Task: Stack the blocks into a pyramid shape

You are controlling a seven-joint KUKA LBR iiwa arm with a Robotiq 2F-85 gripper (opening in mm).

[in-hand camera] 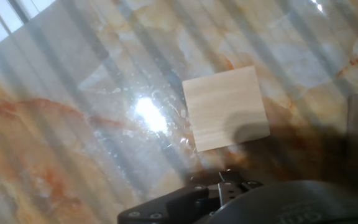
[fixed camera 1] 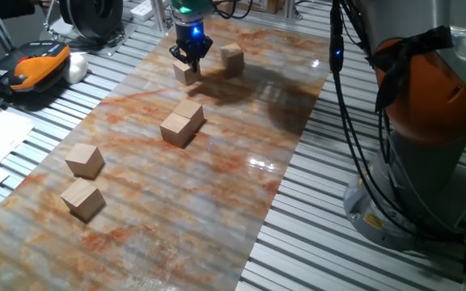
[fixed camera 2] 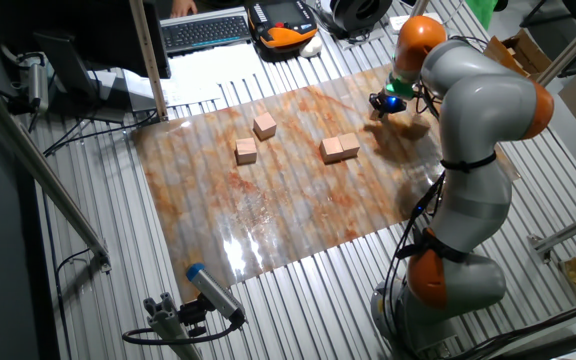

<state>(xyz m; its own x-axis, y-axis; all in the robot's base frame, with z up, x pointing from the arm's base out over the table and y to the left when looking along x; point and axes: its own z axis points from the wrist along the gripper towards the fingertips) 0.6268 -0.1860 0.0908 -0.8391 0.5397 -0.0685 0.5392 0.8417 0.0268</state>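
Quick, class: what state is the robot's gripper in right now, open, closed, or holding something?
Gripper: right above a block at the far end of the mat; holding nothing; open or closed cannot be told.

My arm (fixed camera 2: 478, 110): grey shell, orange joint bands, black cables along it. Gripper (fixed camera 1: 191, 53): black, blue light above.

The blocks (fixed camera 1: 182, 124) are all plain light tan wood, and the one in the hand view (in-hand camera: 226, 116) shows faint pale grain lines. The mat (fixed camera 1: 217, 186) has a glossy marble-ish print, cream and grey with rusty orange veins. The table (fixed camera 1: 314, 242) is ribbed silver-grey. Gripper (fixed camera 1: 191, 58) is black with a blue glow, and the arm (fixed camera 2: 478, 110) is grey with orange joints.
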